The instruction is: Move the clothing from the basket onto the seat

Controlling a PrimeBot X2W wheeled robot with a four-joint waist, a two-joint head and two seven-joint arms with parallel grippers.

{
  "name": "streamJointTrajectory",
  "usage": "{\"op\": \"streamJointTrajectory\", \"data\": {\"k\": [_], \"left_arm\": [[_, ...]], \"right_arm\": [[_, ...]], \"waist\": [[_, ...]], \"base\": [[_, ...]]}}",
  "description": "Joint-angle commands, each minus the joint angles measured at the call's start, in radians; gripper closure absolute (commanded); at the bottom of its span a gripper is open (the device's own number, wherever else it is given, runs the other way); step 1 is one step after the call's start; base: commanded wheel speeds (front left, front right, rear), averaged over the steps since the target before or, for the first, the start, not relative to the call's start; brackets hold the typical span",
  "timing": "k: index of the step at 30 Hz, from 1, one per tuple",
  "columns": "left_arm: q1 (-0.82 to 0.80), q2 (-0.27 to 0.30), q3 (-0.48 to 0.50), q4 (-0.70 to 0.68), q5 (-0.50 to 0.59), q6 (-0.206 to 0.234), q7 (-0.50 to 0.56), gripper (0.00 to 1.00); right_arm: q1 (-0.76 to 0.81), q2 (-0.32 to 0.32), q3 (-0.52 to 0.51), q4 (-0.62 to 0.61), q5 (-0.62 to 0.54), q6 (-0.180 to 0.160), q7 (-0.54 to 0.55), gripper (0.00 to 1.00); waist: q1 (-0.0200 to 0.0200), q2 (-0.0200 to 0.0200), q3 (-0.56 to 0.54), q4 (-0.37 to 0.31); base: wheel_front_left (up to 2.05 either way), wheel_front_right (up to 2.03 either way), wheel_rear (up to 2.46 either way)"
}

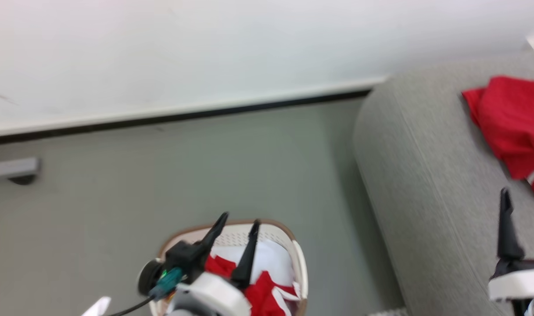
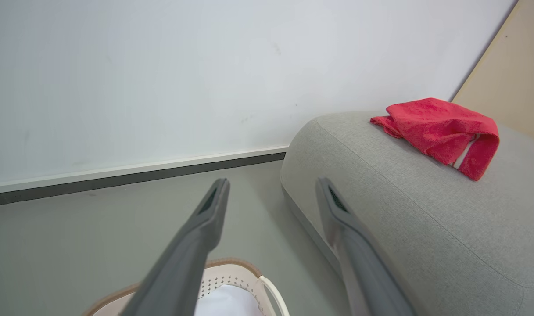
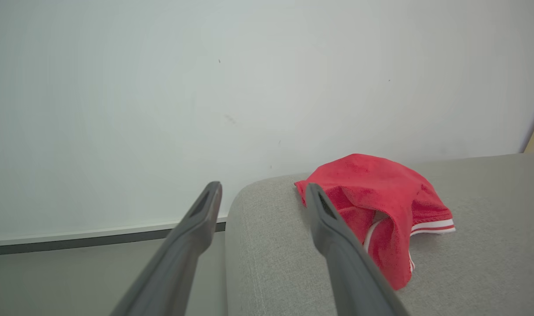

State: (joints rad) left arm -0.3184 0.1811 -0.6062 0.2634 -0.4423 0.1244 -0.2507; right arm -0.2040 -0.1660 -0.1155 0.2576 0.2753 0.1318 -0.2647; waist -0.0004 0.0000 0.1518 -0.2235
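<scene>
One red garment with a white striped hem lies crumpled on the grey seat, also seen as a red heap. The white basket with its brown rim sits on the floor at the bottom, holding more red clothing over a pale white sheet. My left gripper hangs open above the basket, nothing between its fingers. My right gripper stands open over the seat's front, just short of the red garment, fingers empty.
A grey floor runs between the basket and a white wall with a dark baseboard. A grey bar-like object juts in at the left edge. A beige panel stands behind the seat.
</scene>
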Motion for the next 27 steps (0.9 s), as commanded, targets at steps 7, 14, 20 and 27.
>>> {"op": "streamJointTrajectory", "data": {"k": [7,14,20,27], "left_arm": [[0.131,0.010,0.121,0.009,0.012,0.029,-0.014,0.00],[0.231,-0.013,0.264,-0.013,0.078,0.013,-0.014,0.00],[0.293,-0.042,0.358,-0.014,0.134,-0.045,-0.014,0.00],[0.326,-0.079,0.446,-0.008,0.184,-0.093,-0.014,0.00]], "right_arm": [[0.143,0.048,0.017,-0.057,-0.051,-0.002,0.001,0.00],[0.203,0.083,0.041,-0.040,-0.088,-0.002,0.001,0.00],[0.232,0.098,0.071,-0.013,-0.114,-0.002,0.001,0.00],[0.234,0.108,0.091,0.003,-0.110,-0.002,0.001,0.00]], "waist": [[0.0004,0.0000,-0.130,0.110],[0.0004,0.0000,-0.155,0.142],[0.0004,0.0000,-0.181,0.157],[0.0004,0.0000,-0.194,0.163]], "base": [[0.00,0.00,0.00],[0.00,0.00,0.00],[0.00,0.00,0.00],[0.00,0.00,0.00]]}}
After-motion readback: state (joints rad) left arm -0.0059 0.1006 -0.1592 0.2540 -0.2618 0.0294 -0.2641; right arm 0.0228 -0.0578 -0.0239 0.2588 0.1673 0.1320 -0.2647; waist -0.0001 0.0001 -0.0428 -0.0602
